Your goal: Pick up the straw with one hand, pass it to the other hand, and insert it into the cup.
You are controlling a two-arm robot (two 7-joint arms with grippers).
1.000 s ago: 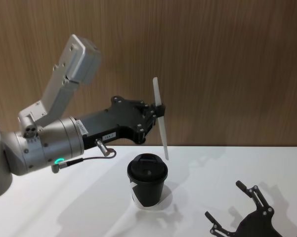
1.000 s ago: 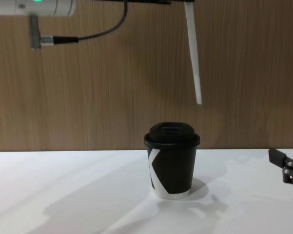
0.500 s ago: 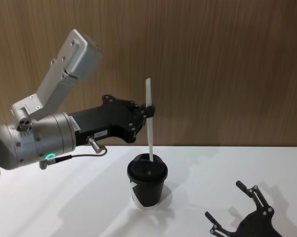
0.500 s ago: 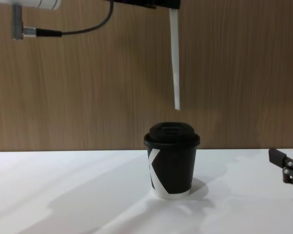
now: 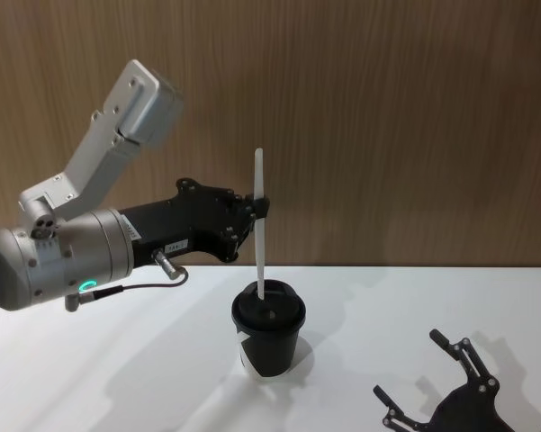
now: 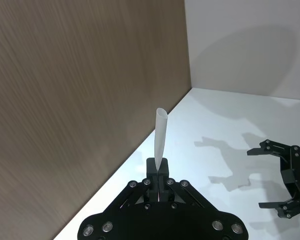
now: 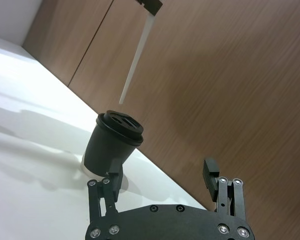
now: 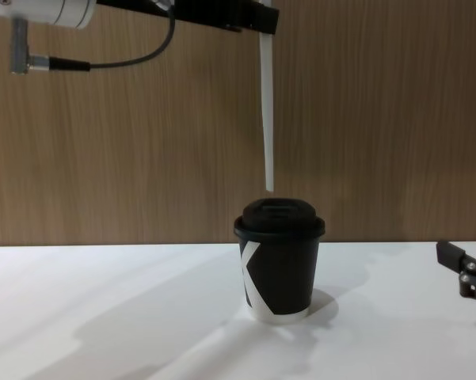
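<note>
Left gripper [image 5: 254, 209]: reaches in from the left of the head view to frame centre, roughly level, above the white table [image 5: 432, 297]. Its fingers [image 6: 150, 170] are pressed together on the straw [image 5: 261, 256], pinching it above its midpoint.

Straw: close to upright with a slight lean, its longer part hanging below the grip. In the chest view its lower end sits upper centre of frame, directly over the lid [image 8: 279, 212] of the cup [image 8: 279, 265], with a narrow gap showing between tip and lid. It has not entered the cup.

Cup: upright on the table, at lower centre of the head view, lid on.

Right gripper [image 5: 417, 371]: lower right corner of the head view, low by the table, well apart from the cup. Fingers spread, holding nothing.
</note>
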